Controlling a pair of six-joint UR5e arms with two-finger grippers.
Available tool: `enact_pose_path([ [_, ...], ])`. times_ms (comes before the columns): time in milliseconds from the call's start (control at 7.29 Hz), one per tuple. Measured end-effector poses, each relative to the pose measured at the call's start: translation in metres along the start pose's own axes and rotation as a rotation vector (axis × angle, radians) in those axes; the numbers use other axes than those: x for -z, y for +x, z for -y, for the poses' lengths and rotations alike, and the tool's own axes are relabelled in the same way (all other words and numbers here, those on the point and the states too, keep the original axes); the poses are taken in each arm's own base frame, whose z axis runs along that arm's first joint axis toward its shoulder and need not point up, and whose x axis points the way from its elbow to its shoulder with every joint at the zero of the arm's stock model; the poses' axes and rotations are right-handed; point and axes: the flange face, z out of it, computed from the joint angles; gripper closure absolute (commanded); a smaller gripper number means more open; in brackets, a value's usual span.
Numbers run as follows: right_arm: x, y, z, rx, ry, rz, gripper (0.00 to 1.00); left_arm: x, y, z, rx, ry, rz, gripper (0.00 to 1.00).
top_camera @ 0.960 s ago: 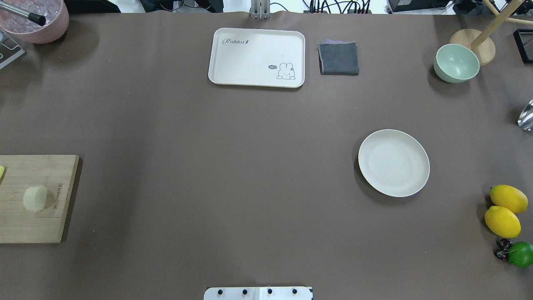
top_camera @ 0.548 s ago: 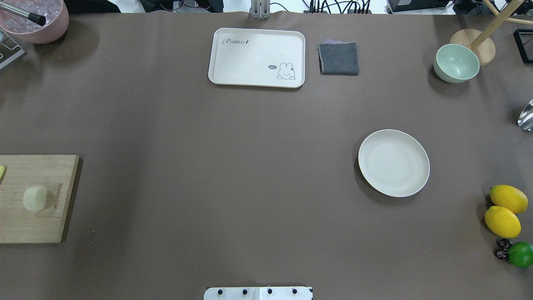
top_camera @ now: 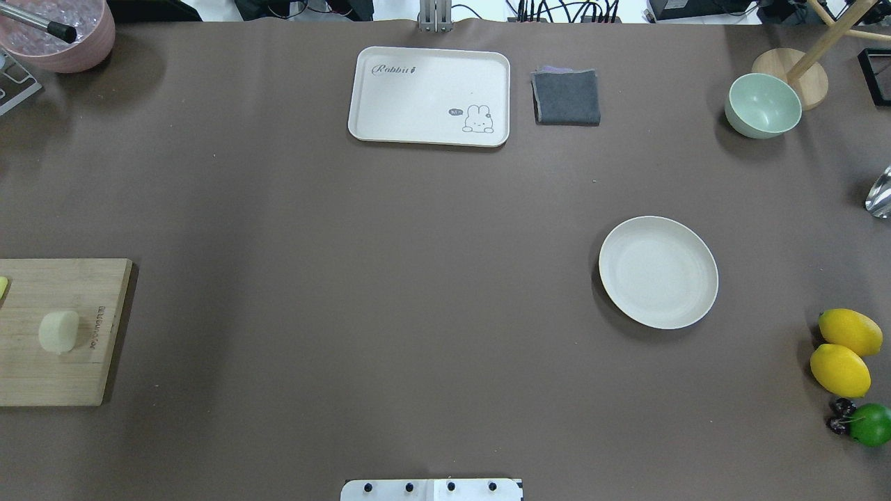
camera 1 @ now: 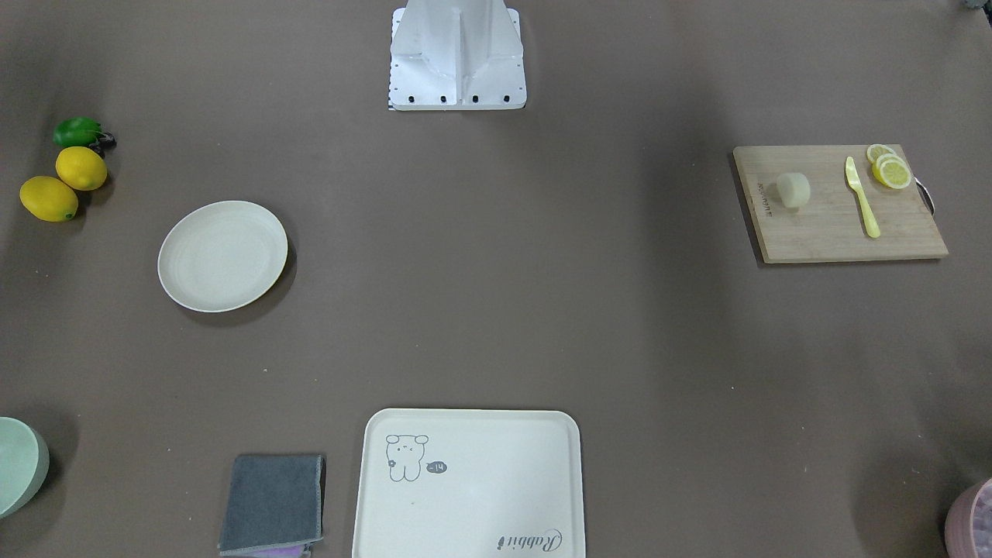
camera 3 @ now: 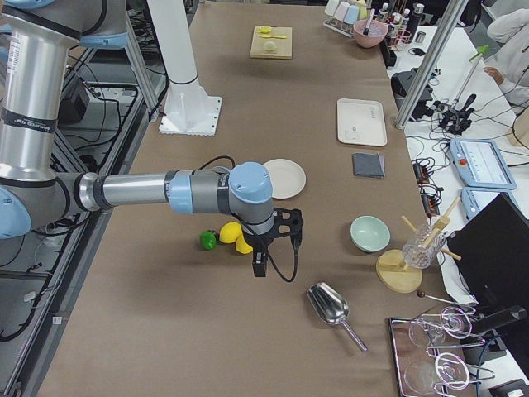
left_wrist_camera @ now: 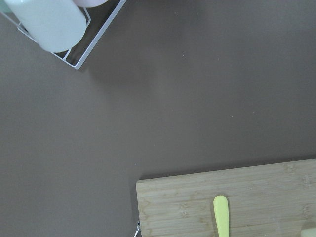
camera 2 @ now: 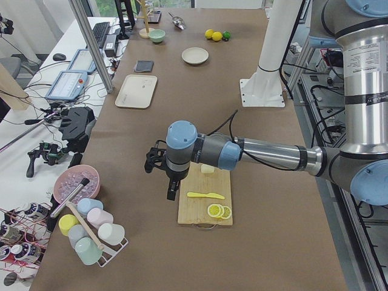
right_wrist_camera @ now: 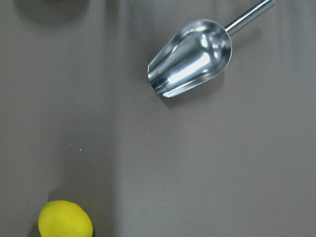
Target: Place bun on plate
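Small pale cream puck-shaped bun (top_camera: 58, 331) sits on the rectangular bamboo cutting board (top_camera: 42, 376) at the far left of the brown surface (top_camera: 348, 278). A yellow plastic knife (camera 1: 862, 196) and lemon slices (camera 1: 890, 169) are on the same board. Left claw (camera 2: 174, 183) hovers just off the board's edge, apart from the bun; wide or narrow, cannot tell. Round cream-white shallow plate (top_camera: 658, 272) lies well apart to the right. Right claw (camera 3: 293, 227) hangs above the surface near two yellow lemons (top_camera: 839, 369); cannot tell its state either.
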Motion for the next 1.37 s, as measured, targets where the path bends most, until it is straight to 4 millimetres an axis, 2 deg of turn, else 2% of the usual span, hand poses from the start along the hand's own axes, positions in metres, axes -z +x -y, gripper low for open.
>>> enact_pose_path([
  [274, 0.021, 0.006, 0.01, -0.024, 0.051, 0.018, 0.0, 0.01, 0.012, 0.024, -0.092, 0.102, -0.02, 0.03],
  [685, 0.031, 0.013, 0.003, -0.033, 0.081, 0.047, 0.0, 0.018, 0.027, 0.031, -0.169, 0.157, -0.115, 0.02],
  [960, 0.036, 0.004, 0.005, 0.009, 0.125, 0.061, 0.0, 0.022, 0.035, 0.032, -0.216, 0.201, -0.131, 0.02],
  [1234, 0.026, -0.013, 0.007, 0.03, 0.119, 0.102, 0.0, 0.01, 0.051, 0.032, -0.231, 0.175, -0.172, 0.02],
  [1371, 0.016, -0.03, 0.01, 0.01, 0.11, 0.12, 0.0, 0.0, 0.061, 0.028, -0.214, 0.159, -0.202, 0.02],
])
